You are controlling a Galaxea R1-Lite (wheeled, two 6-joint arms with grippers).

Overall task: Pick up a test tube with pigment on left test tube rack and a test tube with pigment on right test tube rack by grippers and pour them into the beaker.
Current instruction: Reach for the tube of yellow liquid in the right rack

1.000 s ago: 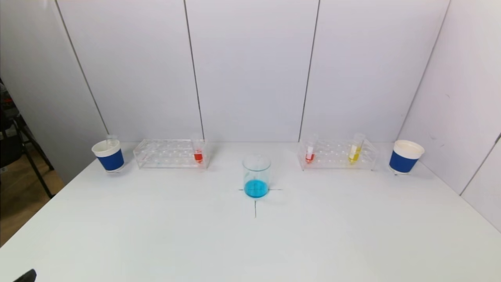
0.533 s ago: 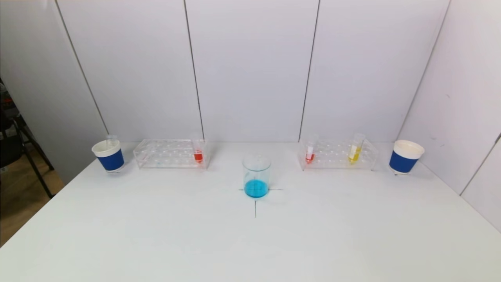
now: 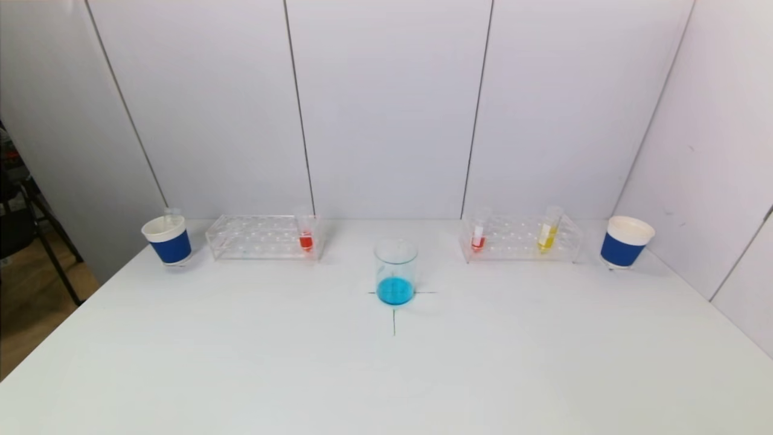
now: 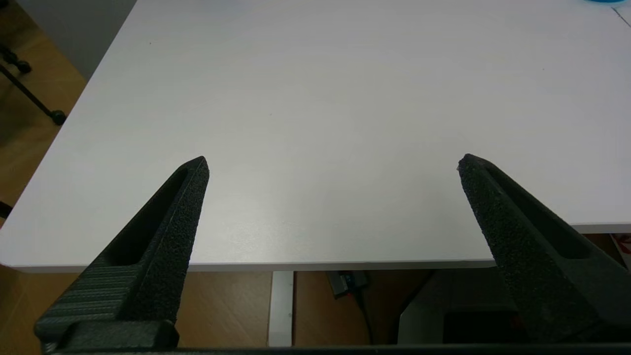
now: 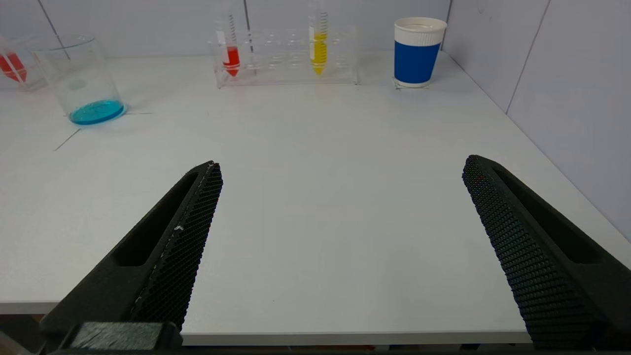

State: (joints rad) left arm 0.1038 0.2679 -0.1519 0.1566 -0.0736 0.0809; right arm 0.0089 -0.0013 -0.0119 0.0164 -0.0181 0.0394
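A glass beaker [image 3: 395,270] with blue liquid stands at the table's middle on a black cross mark. The left clear rack [image 3: 263,237] holds one tube with red pigment [image 3: 305,232] at its right end. The right clear rack [image 3: 520,238] holds a red tube [image 3: 478,232] and a yellow tube [image 3: 548,230]. Neither gripper shows in the head view. My left gripper [image 4: 333,162] is open and empty over the table's near left edge. My right gripper [image 5: 341,167] is open and empty over the near right edge, facing the beaker [image 5: 79,81], the red tube [image 5: 230,52] and the yellow tube [image 5: 319,47].
A blue-and-white paper cup [image 3: 168,240] with an empty tube in it stands left of the left rack. Another such cup [image 3: 625,241] stands right of the right rack [image 5: 416,52]. White walls close the back and right. The floor drops off at the left.
A dark bit of the left arm at the head view's bottom left corner has drawn out of sight. Nothing on the table has moved.
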